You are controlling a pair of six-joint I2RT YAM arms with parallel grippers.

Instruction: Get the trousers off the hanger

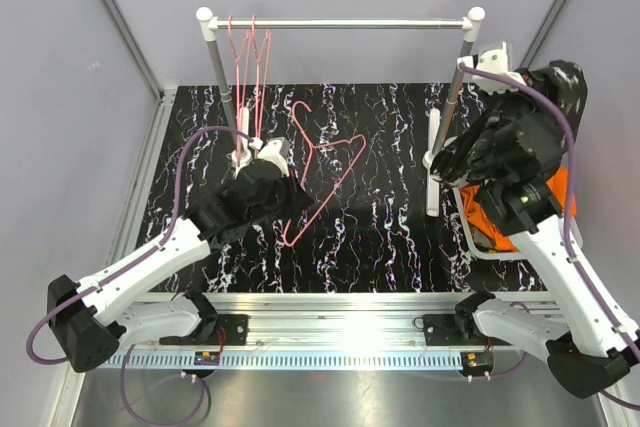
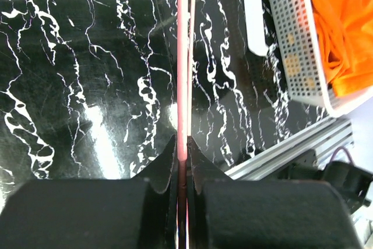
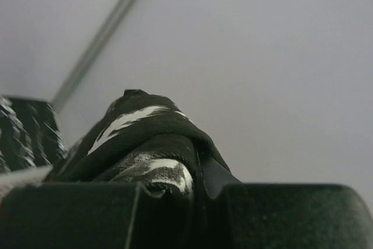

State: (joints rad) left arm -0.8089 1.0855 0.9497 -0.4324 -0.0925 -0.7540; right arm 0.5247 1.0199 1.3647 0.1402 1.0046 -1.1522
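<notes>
Inside right claw (image 3: pixel 195 170): black trousers (image 3: pixel 145 126), pinched. Left claw (image 2: pixel 182 161) clamps bare hanger (image 2: pixel 183 56). Next, probably: drop into basket (image 2: pixel 291 45) beneath.

A black tabletop veined with white marbling (image 1: pixel 400 237) spreads under and ahead of the left claw (image 2: pixel 182 147), and a ribbed aluminium rail (image 1: pixel 330 309) runs along its edge behind the claw. Beyond the claw stands a garment rack of two grey posts and a steel crossbar (image 1: pixel 340 23), its left foot just beside the claw, with thin pink wire hangers (image 1: pixel 250 57) hung from the bar near that post. A white perforated plastic basket (image 2: pixel 294 45) sits well off to the claw's right.
</notes>
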